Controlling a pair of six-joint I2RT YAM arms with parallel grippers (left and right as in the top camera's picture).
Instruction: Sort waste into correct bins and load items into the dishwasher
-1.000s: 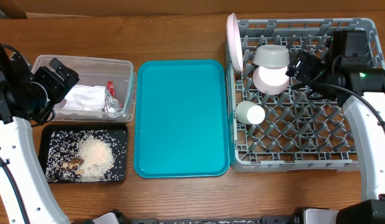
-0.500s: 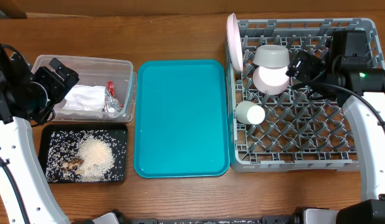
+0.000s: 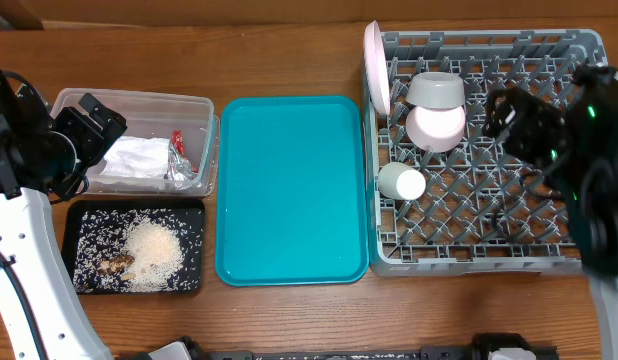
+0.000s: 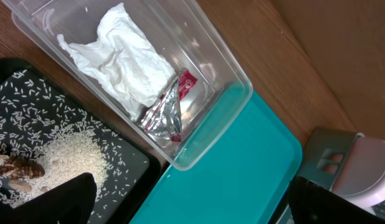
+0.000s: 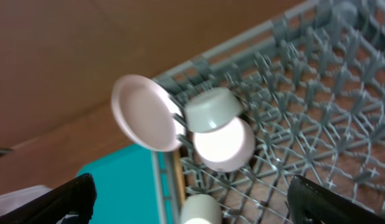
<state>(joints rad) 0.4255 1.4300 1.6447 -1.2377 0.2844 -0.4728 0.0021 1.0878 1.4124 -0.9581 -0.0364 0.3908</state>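
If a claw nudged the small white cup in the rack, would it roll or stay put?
The small white cup seems to lie on its side, so it would likely roll, though the pegs of the dish rack should stop it soon. It looks rigid and smooth, so probably slippery in a pinch and breakable.

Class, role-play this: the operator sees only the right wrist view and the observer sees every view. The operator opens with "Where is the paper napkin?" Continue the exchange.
Observer: The crumpled white paper napkin lies inside the clear plastic rectangular tub.
Operator: Is anything else in there?
Observer: Yes, a small red-and-silver foil wrapper lies in it, beside the napkin.
Operator: And the food waste?
Observer: Loose white rice lies in the shallow black rectangular tray next to the tub.
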